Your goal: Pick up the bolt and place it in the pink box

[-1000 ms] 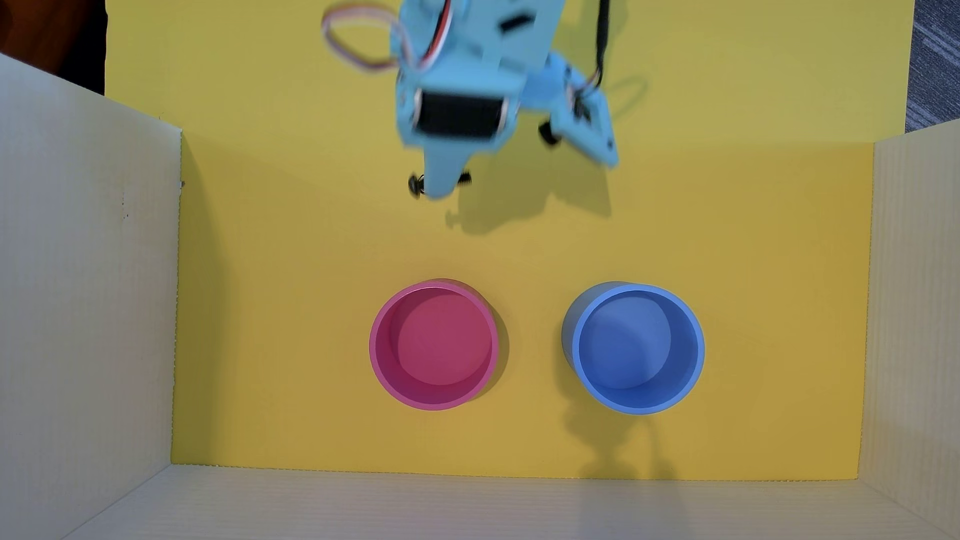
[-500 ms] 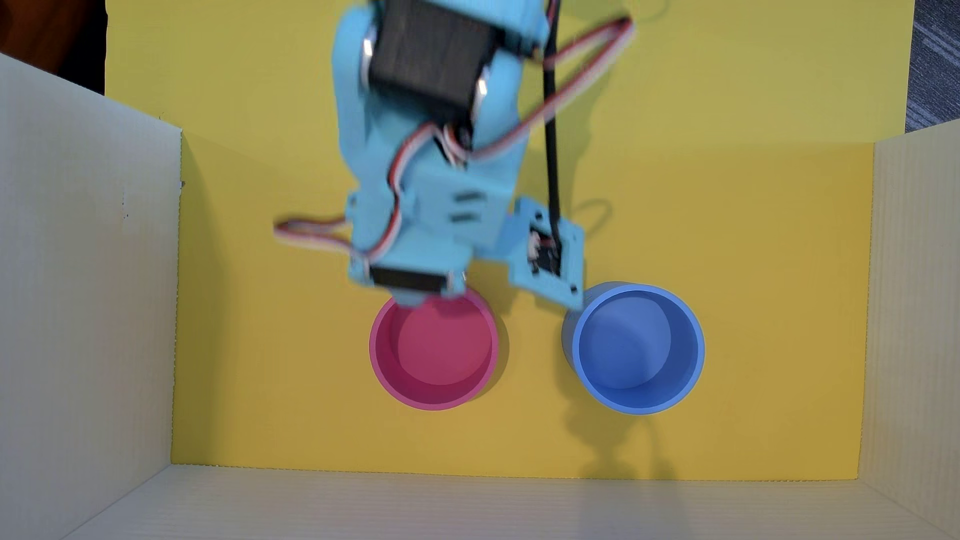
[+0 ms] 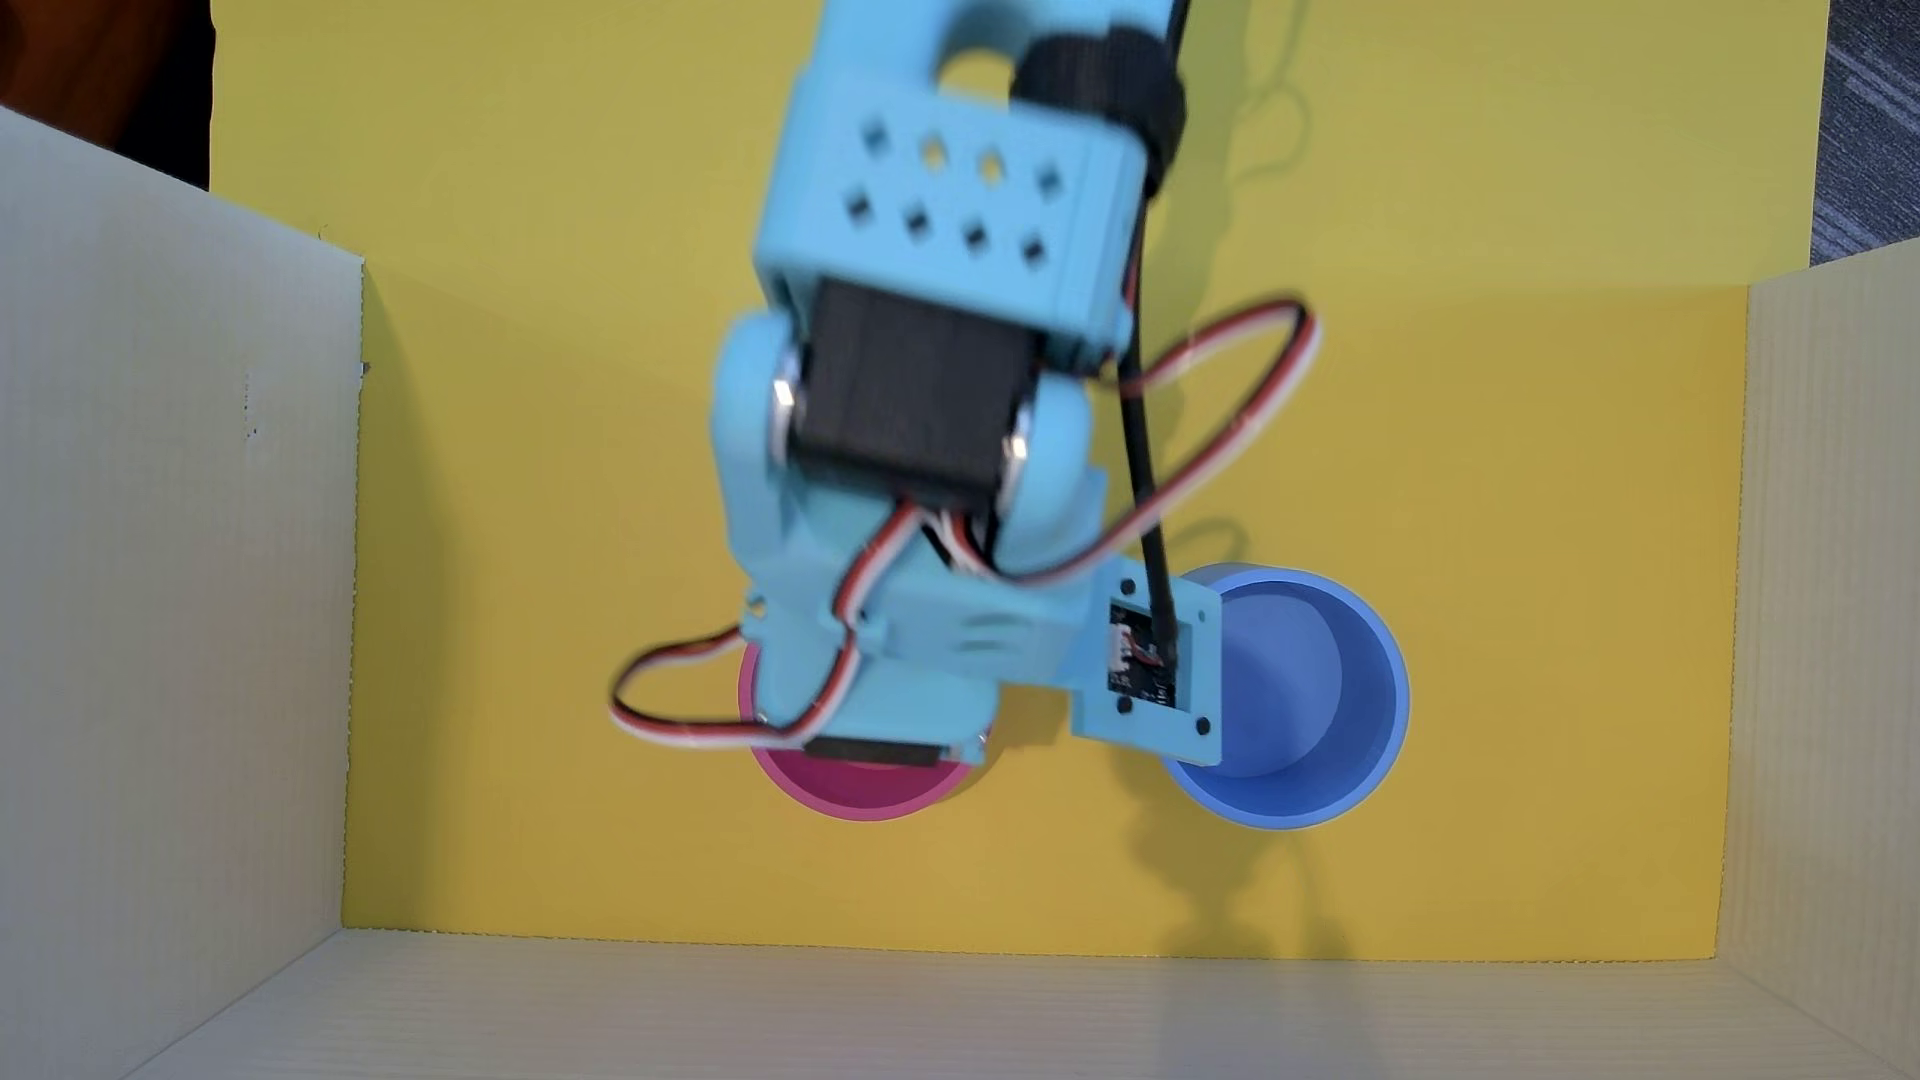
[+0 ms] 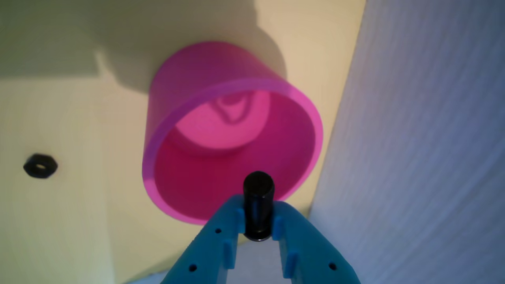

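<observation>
In the wrist view my light blue gripper (image 4: pixel 258 215) is shut on the black bolt (image 4: pixel 258 197), which points forward over the near rim of the pink box (image 4: pixel 232 130). The box is round, open and empty, standing on the yellow floor. In the overhead view the arm covers most of the pink box (image 3: pixel 862 794); only its lower rim shows. The gripper's fingers and the bolt are hidden under the arm there.
A blue round container (image 3: pixel 1299 696) stands right of the pink box in the overhead view. A dark hex nut (image 4: pixel 40 165) lies on the yellow floor left of the box in the wrist view. Pale corrugated walls (image 4: pixel 414 157) enclose the yellow floor (image 3: pixel 582 519).
</observation>
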